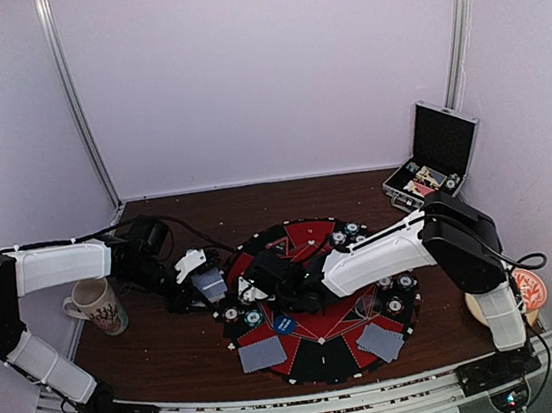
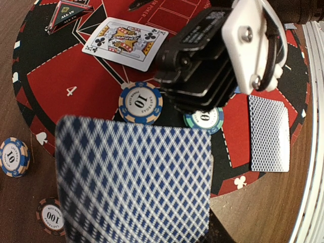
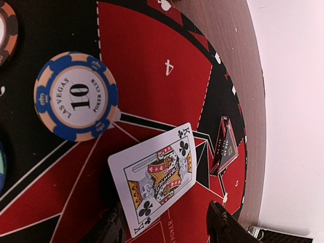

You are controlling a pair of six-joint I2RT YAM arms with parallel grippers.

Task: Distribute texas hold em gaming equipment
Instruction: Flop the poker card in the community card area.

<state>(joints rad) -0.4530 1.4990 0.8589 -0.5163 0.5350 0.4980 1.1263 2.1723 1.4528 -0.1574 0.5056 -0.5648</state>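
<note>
My right end effector (image 3: 166,217) is spread over the king of clubs (image 3: 154,177), blue chip (image 3: 76,96) nearby; my left end effector (image 1: 205,281) pinches a blue-backed card (image 2: 134,185).

**Top external:** high above the near edge, facing down and away over the whole table (image 1: 173,355) and round mat (image 1: 320,360).
**Left wrist:** close above the mat's left side, with a blue-backed card (image 2: 134,182) filling its foreground.
**Right wrist:** closer, low over the mat.
Both wrist views share the king of clubs (image 2: 125,43) and blue 10 chip (image 2: 140,103).
</note>
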